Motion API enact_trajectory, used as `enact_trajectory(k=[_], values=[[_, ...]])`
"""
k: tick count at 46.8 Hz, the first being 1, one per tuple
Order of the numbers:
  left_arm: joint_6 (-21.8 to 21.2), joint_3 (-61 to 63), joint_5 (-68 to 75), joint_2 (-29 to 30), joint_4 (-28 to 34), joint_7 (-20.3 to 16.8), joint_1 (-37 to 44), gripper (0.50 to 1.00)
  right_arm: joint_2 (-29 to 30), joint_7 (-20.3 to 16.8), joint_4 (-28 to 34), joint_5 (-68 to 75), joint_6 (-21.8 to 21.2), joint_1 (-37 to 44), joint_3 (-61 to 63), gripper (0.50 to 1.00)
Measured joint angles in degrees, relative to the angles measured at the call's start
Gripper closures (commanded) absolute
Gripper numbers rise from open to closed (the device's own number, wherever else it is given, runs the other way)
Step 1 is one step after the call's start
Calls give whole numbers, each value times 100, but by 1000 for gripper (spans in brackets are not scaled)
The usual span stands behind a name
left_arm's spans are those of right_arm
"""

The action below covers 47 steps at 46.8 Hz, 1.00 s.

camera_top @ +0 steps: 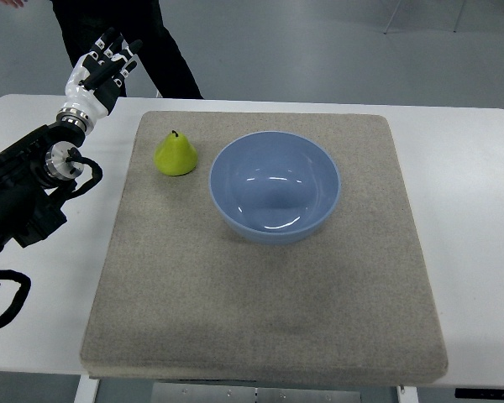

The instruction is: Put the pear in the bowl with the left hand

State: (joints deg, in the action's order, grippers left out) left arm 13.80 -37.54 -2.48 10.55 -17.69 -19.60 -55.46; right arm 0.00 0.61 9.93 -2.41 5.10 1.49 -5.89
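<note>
The pear point(175, 154) is standing upright on the grey mat point(260, 336), near the mat's far left corner, its dark stem pointing up. Just to its right, close but not touching, the blue bowl point(275, 186) is sitting on the far half of the mat, holding nothing inside; light is reflecting off its inner wall.

The left robot hand point(105, 71) is hovering over the far left corner of the white desk point(479, 210), off the mat and well apart from the pear. Its black and white fingers point(111, 52) are stretching out straight toward the far edge, spread and gripping nothing. The dark left arm point(29, 189) is reaching in from the left edge of the picture, lying over the desk's left side, with a black cable loop showing lower down by the near left.

Behind the far edge of the desk, a person in dark clothing point(122, 34) is standing on the grey floor, just beyond the robot hand.
</note>
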Motion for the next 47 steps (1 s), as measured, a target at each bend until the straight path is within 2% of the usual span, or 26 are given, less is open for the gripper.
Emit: enact_trajectory(k=[47], values=[[-1, 56, 60, -37, 0, -102, 9, 508, 0, 0, 1, 3, 0, 0, -3, 576]])
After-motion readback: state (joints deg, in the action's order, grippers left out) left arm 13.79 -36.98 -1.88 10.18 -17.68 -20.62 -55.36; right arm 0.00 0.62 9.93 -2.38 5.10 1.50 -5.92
